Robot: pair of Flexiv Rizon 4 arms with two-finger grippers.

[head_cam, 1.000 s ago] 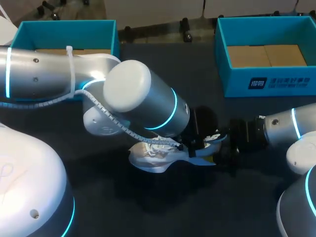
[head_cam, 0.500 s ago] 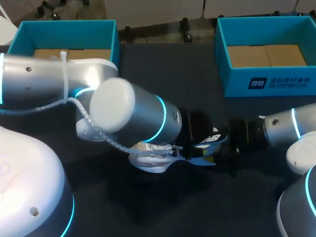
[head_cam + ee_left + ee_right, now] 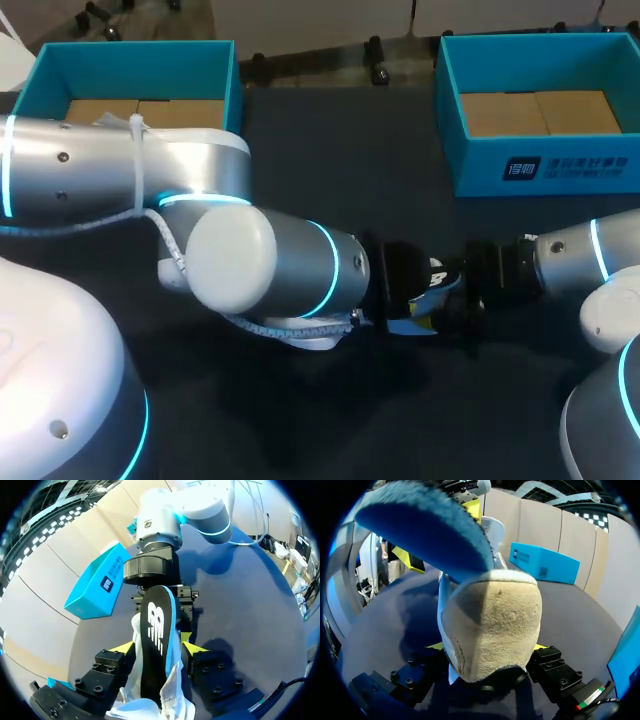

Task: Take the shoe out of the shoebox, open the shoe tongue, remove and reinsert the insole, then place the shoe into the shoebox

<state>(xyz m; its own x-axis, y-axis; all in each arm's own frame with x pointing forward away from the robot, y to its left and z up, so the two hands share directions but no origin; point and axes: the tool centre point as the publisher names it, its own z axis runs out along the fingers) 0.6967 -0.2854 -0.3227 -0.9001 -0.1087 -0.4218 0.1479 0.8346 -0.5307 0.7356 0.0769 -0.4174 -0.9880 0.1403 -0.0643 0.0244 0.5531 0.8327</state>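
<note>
The black table (image 3: 340, 150) carries two open teal cardboard shoeboxes, one at the far left (image 3: 130, 55) and one at the far right (image 3: 560, 165). My left arm (image 3: 270, 265) reaches in across the middle, and my right arm (image 3: 575, 260) comes to meet it. Between them, off the boxes, sits the white shoe with a beige suede heel (image 3: 492, 630). My right gripper (image 3: 487, 646) is clamped on that heel from both sides. The black-topped, blue-edged insole (image 3: 155, 645) sticks out of the shoe's opening, and my left gripper (image 3: 157, 647) is closed narrowly on it, yellow tips pressing its edges.
</note>
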